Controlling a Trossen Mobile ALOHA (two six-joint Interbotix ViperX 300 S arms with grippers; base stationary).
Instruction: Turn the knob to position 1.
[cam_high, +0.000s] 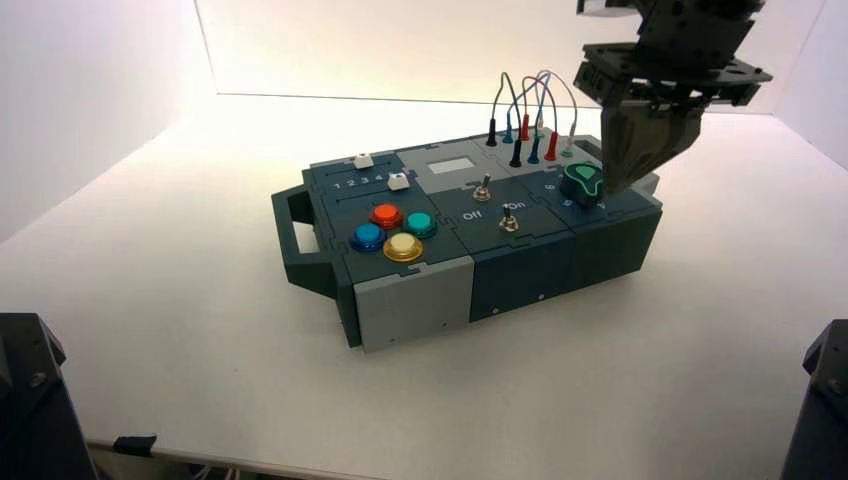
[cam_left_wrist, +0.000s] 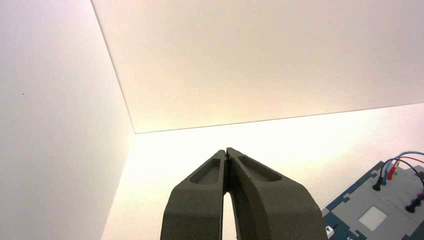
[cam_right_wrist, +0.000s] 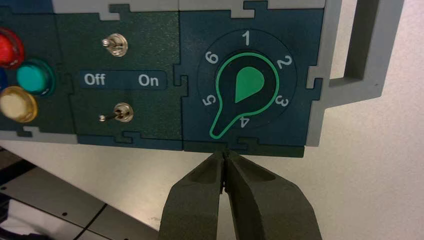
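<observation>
High view frames the dark box (cam_high: 520, 235) across the middle, turned a little, with one handle (cam_high: 303, 240) at its left end. The knob (cam_high: 581, 185), dark with a green outline, sits toward the box's right end, right of centre in the frame, just beside the right gripper (cam_high: 612, 185), which hangs in the upper right. In the right wrist view, the knob fills the upper middle of the frame; its narrow tip points between 4 and 5 on a printed ring running 1 to 6, with the 1 (cam_right_wrist: 245, 37) at the top of the ring. The right gripper's fingers are together, their tips at the lower middle of that frame, near the edge of the box by the knob. Two metal toggle switches (cam_right_wrist: 116, 45) (cam_right_wrist: 123, 112) stand in that frame's left part, both levers toward the side lettered Off. At the frame's left edge are red (cam_right_wrist: 9, 47), teal (cam_right_wrist: 35, 77) and yellow (cam_right_wrist: 18, 104) push buttons; the high view adds a blue button (cam_high: 368, 238). Plug wires (cam_high: 535, 115) arch up at the upper right of the high view. The left gripper (cam_left_wrist: 226, 151) idles in the lower middle of the left wrist view, fingers closed together, well apart from the box.
</observation>
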